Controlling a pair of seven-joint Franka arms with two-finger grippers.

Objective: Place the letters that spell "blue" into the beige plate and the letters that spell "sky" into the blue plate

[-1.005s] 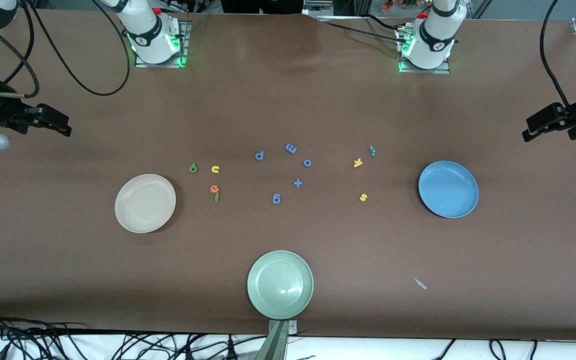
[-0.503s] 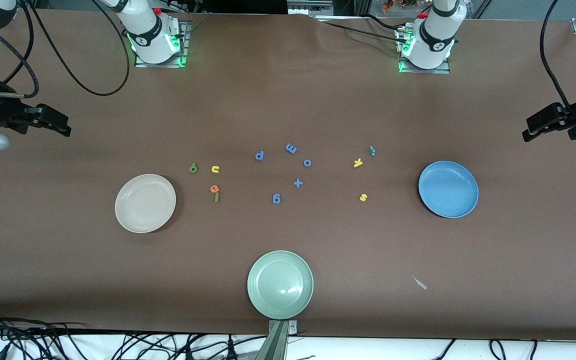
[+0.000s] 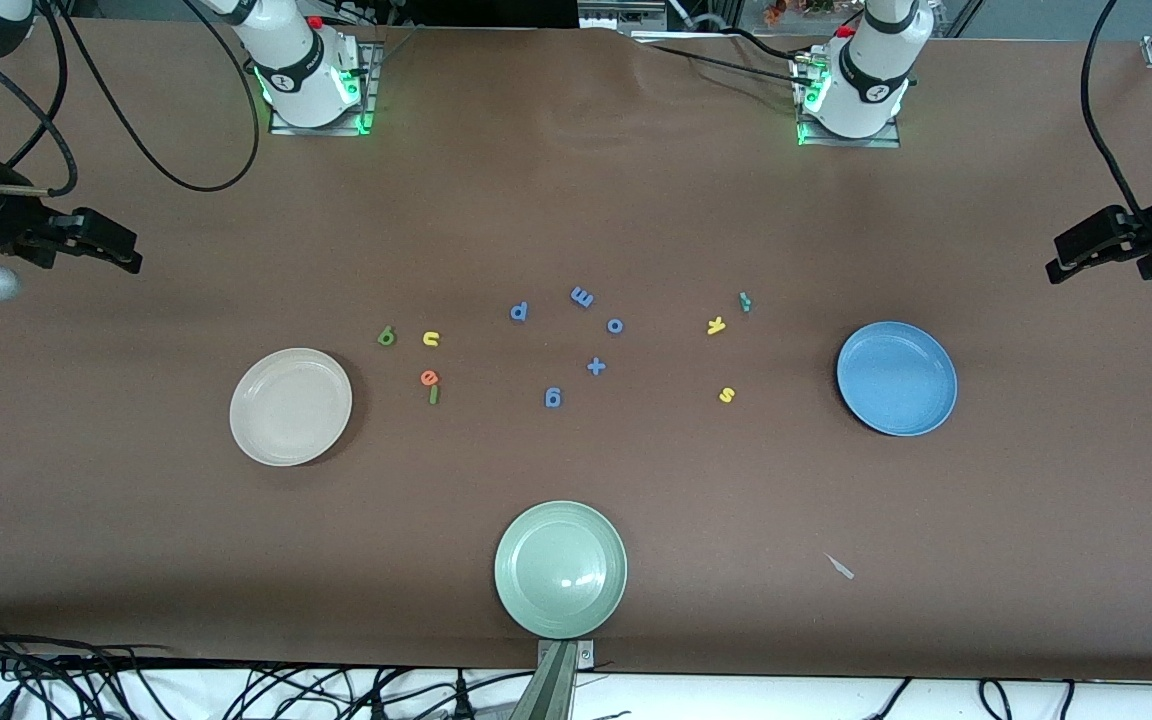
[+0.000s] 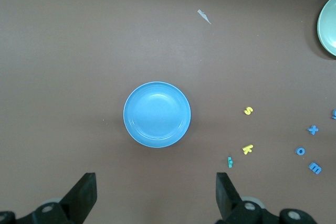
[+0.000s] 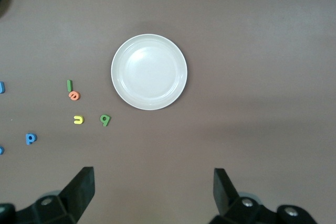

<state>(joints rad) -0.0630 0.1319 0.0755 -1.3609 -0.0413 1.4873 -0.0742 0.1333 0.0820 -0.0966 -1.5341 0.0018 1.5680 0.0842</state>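
- Both plates are bare: the beige plate [image 3: 290,406] sits beside the "blue" letters [image 3: 426,378], the blue plate [image 3: 896,378] near the "sky" letters [image 3: 726,395].
- The right gripper [image 3: 101,243] and left gripper [image 3: 1086,245] are held wide apart, empty, over the table's ends.
- The orange "e" [image 3: 428,377] touches the green bar [image 3: 433,395]; both could be caught together.
- Blue letters [image 3: 553,398] could be mistaken; open room surrounds them.

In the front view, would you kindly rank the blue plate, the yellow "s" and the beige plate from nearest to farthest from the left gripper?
From the left gripper, open at its table end:
1. blue plate, at that end.
2. yellow "s", toward the middle.
3. beige plate, toward the right arm's end.
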